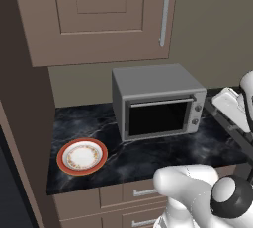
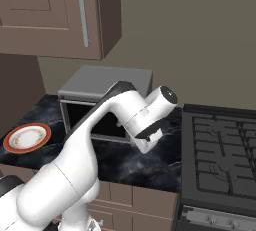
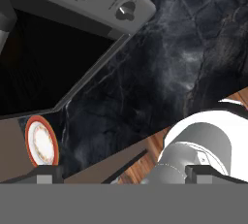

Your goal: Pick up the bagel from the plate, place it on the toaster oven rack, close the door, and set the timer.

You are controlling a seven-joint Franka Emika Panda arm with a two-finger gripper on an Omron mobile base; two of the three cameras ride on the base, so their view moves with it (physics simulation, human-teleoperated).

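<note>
Plate (image 1: 82, 156) looks bare; oven cavity too dark to read

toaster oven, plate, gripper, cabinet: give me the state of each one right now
toaster oven door: shut
plate: flat on the counter, no bagel on it
gripper: open, holding nothing
upper cabinet door: shut
</note>
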